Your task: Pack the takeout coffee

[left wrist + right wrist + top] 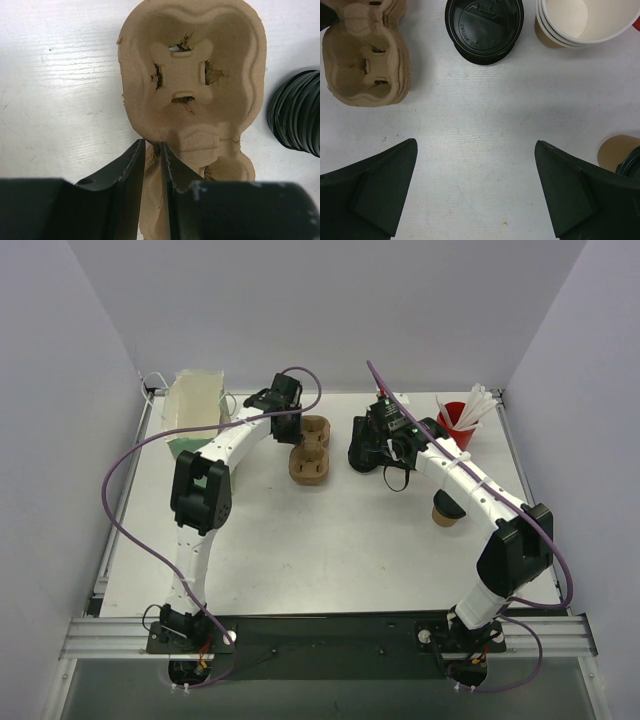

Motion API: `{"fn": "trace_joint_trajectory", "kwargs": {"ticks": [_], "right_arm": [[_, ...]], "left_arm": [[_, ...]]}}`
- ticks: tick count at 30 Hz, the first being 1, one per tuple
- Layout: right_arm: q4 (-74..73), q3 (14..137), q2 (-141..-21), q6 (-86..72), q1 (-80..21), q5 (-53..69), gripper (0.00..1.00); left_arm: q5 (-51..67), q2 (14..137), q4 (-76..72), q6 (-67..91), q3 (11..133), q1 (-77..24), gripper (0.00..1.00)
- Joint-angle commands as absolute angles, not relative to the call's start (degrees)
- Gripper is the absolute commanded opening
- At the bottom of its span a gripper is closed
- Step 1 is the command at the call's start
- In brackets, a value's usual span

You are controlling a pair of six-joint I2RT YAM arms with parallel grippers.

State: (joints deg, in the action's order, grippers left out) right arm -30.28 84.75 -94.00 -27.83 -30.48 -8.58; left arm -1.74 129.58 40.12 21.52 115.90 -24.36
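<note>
Embossed lettering, upside down and too faint to read surely, curving along the nine o'clock side of the black lid [484, 27]; nothing else legible.

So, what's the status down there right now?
Left end effector pinching cup carrier rim. Right end effector open, empty, over table. Takeout coffee upright, lidded, untouched, partly under right arm.

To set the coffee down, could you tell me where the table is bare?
Bare: the middle stretch between left arm and right arm, cup carriers behind it, takeout coffee at its right. Crowded: far strip, carriers through black lids to red cup.
</note>
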Motion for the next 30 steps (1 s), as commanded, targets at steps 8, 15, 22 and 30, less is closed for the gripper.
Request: {"fn": "trace_joint_trajectory", "kwargs": {"ticks": [8, 15, 22, 30], "right_arm": [[-31.7, 84.0, -93.3, -27.7, -31.0, -10.1, 0.97], [-31.6, 84.0, -93.4, -27.6, -31.0, -10.2, 0.97], [-31.6, 83.8, -93.3, -27.6, -31.0, -10.2, 0.97], [-31.6, 83.8, -93.3, -27.5, -31.0, -10.2, 0.97]], "left_arm": [[-2.5, 130.3, 39.4, 20.5, 118.6, -24.9, 0.20], [-2.1, 128.8, 38.8, 20.0, 119.1, -24.9, 0.06], [-1.3, 127.2, 37.6, 19.7, 118.9, -24.8, 0.04], [0.0, 125.6, 37.1, 19.6, 119.4, -24.3, 0.02]]}}
